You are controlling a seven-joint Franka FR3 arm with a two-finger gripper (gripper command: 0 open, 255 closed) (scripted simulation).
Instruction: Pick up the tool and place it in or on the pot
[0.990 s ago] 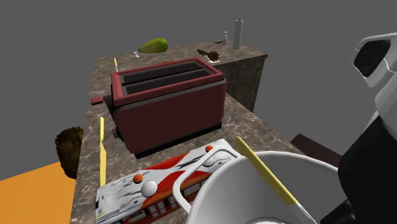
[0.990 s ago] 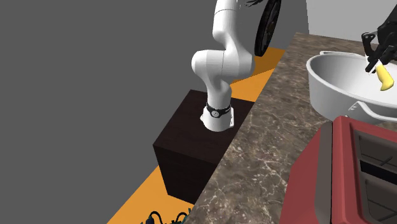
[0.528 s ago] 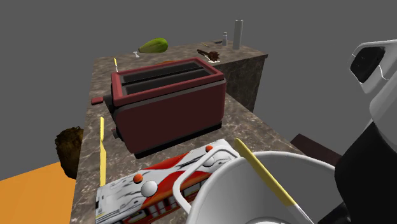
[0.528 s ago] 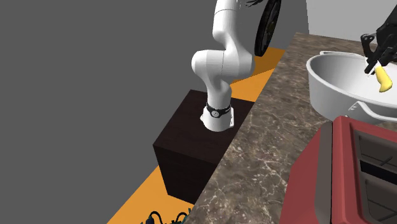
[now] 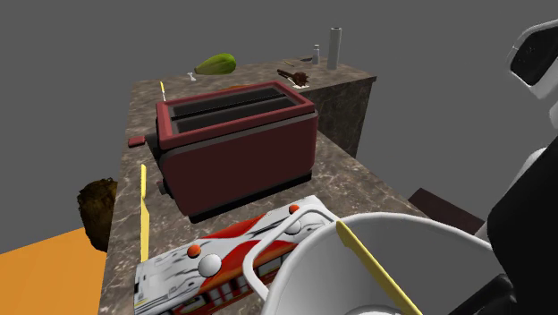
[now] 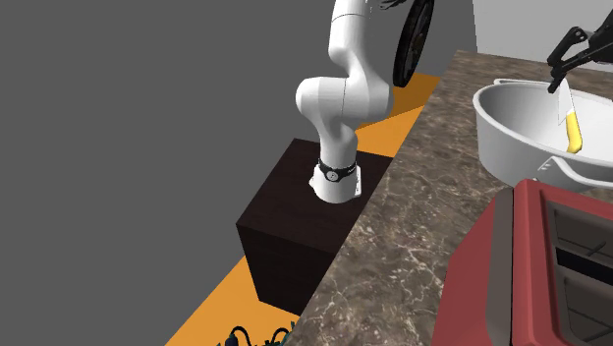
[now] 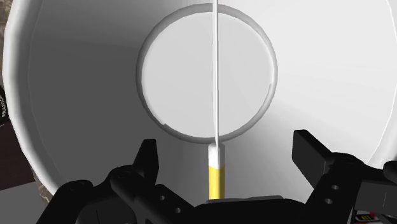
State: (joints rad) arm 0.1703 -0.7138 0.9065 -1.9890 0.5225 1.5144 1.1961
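Black gripper point(image 7: 226, 141), its two fingers spread wide apart, hangs over the mouth of the white pot point(image 7: 76, 95). Between the fingers, and touched by neither, is the knife point(image 7: 216, 178): yellow handle below, thin pale blade reaching up toward the hand. In the second exterior view the gripper point(image 6: 573, 54) sits just above the knife point(image 6: 573, 133), which stands steeply inside the pot point(image 6: 501, 128). In the shoulder view the yellow handle point(image 5: 371, 264) leans against the pot's point(image 5: 304, 268) inner wall, near the rim.

The pot stands on a brown marbled counter point(image 5: 358, 188) at its near end. Just beside it, on the shoulder view's left, lies a red and white object with grey knobs point(image 5: 224, 259). Farther along is a dark red toaster point(image 5: 237, 148), with a yellow strip point(image 5: 144, 210) along the counter's left edge. At the far end lie a green vegetable point(image 5: 216, 63) and a grey cylinder point(image 5: 335, 46). The white arm point(image 6: 339, 98) rises from a dark box stand point(image 6: 295, 226) on an orange floor point(image 6: 221, 305).
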